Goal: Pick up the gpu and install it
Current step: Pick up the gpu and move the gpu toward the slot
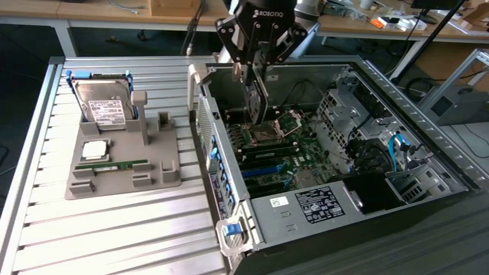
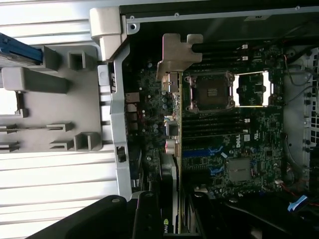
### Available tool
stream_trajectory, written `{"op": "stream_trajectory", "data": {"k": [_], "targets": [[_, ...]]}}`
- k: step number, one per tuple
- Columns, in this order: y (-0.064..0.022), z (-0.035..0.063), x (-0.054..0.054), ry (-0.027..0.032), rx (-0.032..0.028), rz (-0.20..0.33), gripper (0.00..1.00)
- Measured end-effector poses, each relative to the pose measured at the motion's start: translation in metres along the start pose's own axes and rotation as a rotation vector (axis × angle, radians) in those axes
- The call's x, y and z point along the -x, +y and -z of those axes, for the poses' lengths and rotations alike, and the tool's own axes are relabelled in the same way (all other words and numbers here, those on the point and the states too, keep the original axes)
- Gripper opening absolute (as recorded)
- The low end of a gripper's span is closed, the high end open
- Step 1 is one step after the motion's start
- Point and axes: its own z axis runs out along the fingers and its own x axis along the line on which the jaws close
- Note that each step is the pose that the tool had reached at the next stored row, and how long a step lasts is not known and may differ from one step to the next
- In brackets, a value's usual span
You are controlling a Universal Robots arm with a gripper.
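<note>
Exterior view: end effector (image 1: 255, 66) closed narrowly on the gpu (image 1: 257, 100), held edge-on above the open computer case (image 1: 200, 114), clear of its walls, over the motherboard (image 1: 294, 150).

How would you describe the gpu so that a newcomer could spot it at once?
Find the open computer case on the exterior view's right. Above its motherboard, the gripper holds the gpu: a thin dark card hanging edge-on, unlike the boxy silver hard drive.

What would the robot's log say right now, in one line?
gripper: shut on gpu | position: above motherboard inside open case | seated: not yet
</note>
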Motion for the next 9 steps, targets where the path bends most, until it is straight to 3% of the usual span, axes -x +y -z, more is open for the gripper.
{"op": "stream_trajectory", "data": {"k": [9], "targets": [[0.0006, -0.0019, 0.0083, -0.0001, 0.0, 0.0, 0.27]]}}
